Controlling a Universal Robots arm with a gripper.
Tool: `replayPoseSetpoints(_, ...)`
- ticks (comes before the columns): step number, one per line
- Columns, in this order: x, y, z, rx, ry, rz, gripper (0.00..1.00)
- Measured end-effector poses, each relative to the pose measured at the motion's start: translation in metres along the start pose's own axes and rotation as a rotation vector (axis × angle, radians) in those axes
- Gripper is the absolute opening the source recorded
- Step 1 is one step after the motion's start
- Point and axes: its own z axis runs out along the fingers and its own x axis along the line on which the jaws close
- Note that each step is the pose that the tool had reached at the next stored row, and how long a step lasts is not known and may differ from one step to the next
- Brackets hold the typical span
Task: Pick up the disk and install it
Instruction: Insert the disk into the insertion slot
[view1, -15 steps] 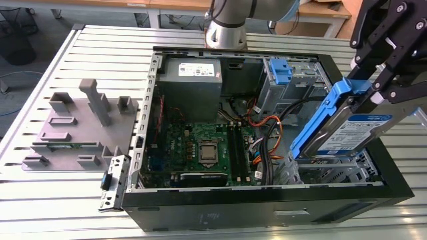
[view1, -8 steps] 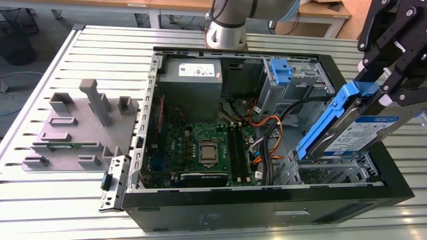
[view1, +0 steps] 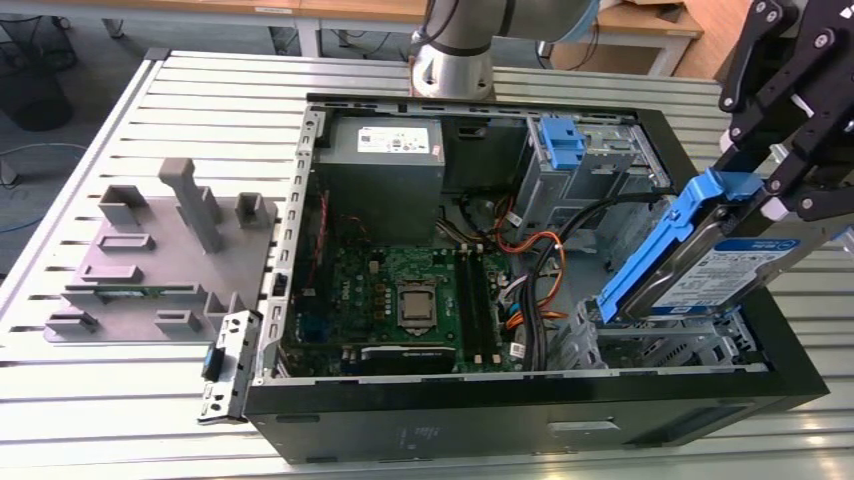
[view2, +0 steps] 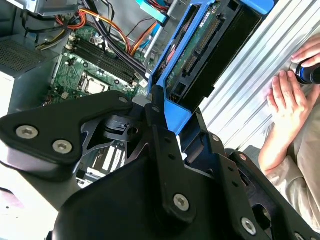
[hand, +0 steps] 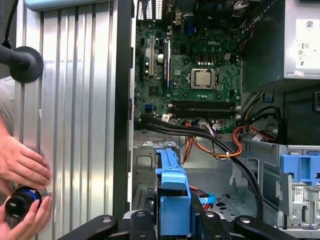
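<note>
— Where's the disk (view1: 727, 265) right now?

— Off the counter (view1: 200, 90), in the air. Take the motherboard (view1: 400, 300) as the dial's centre in the exterior view, and the disk sits at three o'clock. It is above the corner of the open computer case (view1: 534, 410) on the exterior view's right. It's tilted with the label showing, its high end toward one o'clock and its low end toward seven, down near a bare metal bay. Whether it touches that bay I cannot tell.

— And the hand (view1: 778, 195)?

— Closed on the disk, pinching it by the blue rail at the high end. In the second wrist view the hand (view2: 159, 107) clamps the blue frame, and the disk's (view2: 200, 45) connector edge and circuit board face the camera. In the first wrist view the disk's (hand: 172, 190) blue rail stands straight out from the hand (hand: 172, 222).

— What else is in the case?

— A grey power supply (view1: 380, 145) at twelve o'clock from the motherboard and a bare blue bracket (view1: 563, 140) in the cage at one o'clock. Orange and black cables (view1: 534, 260) run between the board and the disk.

— Outside it?

— A grey fixture (view1: 147, 250) lies on the counter at nine o'clock, and the arm's base (view1: 454, 50) stands at twelve. In the first wrist view a person's fingers (hand: 30, 167) lie against the counter next to a black-and-blue knob (hand: 19, 202).
</note>
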Motion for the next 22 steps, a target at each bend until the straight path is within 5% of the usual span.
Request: replayPoseSetpoints(22,-0.0050,-0.0004,0.0091,0.0002,0.0010,0.010,0.36)
